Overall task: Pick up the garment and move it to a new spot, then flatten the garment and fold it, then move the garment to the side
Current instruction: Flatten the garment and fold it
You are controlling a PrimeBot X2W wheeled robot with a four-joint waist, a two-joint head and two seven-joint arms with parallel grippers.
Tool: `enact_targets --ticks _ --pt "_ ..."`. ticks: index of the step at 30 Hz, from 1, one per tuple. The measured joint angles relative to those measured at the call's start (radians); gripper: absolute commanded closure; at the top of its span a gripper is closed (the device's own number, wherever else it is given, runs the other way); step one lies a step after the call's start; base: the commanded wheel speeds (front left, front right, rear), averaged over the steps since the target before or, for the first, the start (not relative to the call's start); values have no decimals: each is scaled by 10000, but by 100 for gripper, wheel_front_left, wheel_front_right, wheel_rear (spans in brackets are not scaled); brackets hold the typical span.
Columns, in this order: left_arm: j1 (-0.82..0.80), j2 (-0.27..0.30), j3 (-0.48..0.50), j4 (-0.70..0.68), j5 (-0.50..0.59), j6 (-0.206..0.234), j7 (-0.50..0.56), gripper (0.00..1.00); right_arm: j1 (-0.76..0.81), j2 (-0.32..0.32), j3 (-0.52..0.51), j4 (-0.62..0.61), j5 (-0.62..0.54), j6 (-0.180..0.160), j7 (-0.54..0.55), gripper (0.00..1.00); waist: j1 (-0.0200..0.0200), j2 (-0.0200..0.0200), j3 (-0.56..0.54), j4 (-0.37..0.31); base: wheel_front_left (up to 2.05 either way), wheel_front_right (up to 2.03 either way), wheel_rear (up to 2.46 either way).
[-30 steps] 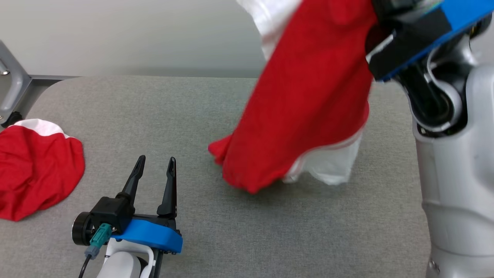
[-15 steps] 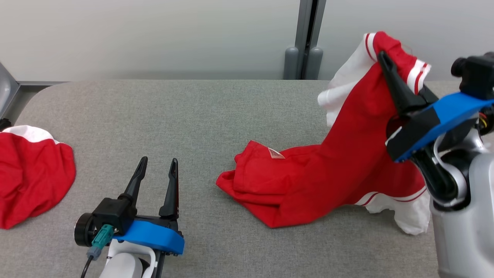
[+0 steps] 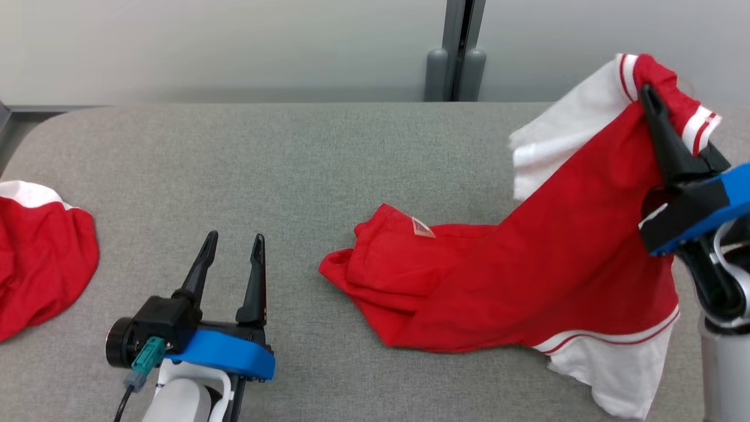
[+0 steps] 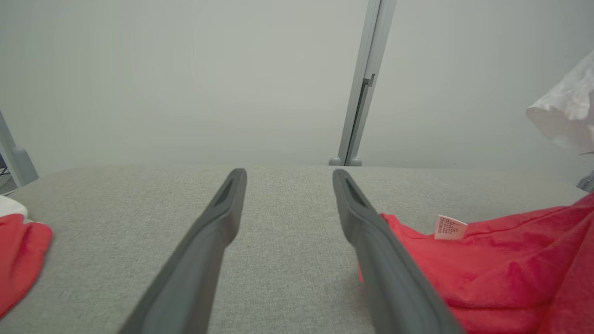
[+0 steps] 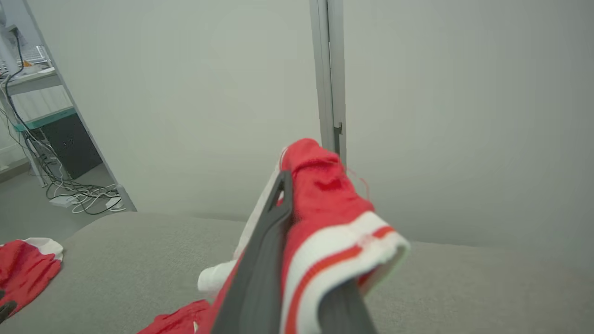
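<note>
A red garment point(image 3: 527, 275) with white sleeves and striped cuffs lies stretched across the right half of the grey table point(image 3: 328, 158). Its upper right part is lifted off the surface, pinched in my right gripper point(image 3: 659, 102), which is shut on the striped collar edge point(image 5: 334, 250). The lower end of the garment point(image 4: 501, 273) rests on the table with a small label point(image 3: 420, 227) showing. My left gripper point(image 3: 231, 243) hovers open at the lower left, nothing between its fingers point(image 4: 222, 218), just left of the garment's end.
A second red and white garment point(image 3: 41, 258) lies bunched at the table's left edge. A grey post point(image 3: 456, 50) stands behind the table against a pale wall. In the right wrist view, shelving with cables point(image 5: 69, 185) stands at the far left.
My right gripper has carried the garment down and to the right, so most of it now lies spread on the table instead of hanging. The head camera has shifted. The left gripper holds still.
</note>
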Motion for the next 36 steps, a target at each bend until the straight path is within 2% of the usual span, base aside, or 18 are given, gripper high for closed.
enact_targets --ticks 2,11,21,22,23,24,31,36 --pt "-161 -10 -33 -19 15 -25 0 0 -383 -349 -33 1064 -44 6 -485 100 1 0 150 35 0 0 0" --pt "-818 -146 -272 -117 190 -232 -2 0 -2743 -974 318 5200 -297 4 -2938 100 2 0 1009 600 0 0 0" --pt "-1270 -449 -360 -104 366 -426 -12 0 -4493 -1404 -514 8433 -790 4 -4907 100 3 0 1664 1721 0 0 0" --pt "-1270 -451 -341 -94 372 -437 -10 0 -4596 -1413 -585 8707 -849 4 -4974 97 2 0 1709 1796 0 0 0" --pt "-1269 -451 -316 -82 387 -437 -10 0 -4666 -1402 -640 8951 -928 6 -5083 14 2 0 1740 1854 0 0 0" --pt "-1268 -451 -288 -77 399 -437 -10 0 -4722 -1390 -715 9221 -1026 6 -5124 0 3 0 1755 1895 0 0 0" --pt "-1082 -451 -29 -10 443 -410 -10 0 -4687 -1411 -384 10437 -1164 6 -4834 0 1 0 1481 1758 0 0 0" --pt "-842 -433 104 58 456 -366 -10 0 -3841 -1338 288 10376 -786 6 -4640 0 1 0 1117 1439 0 0 0"
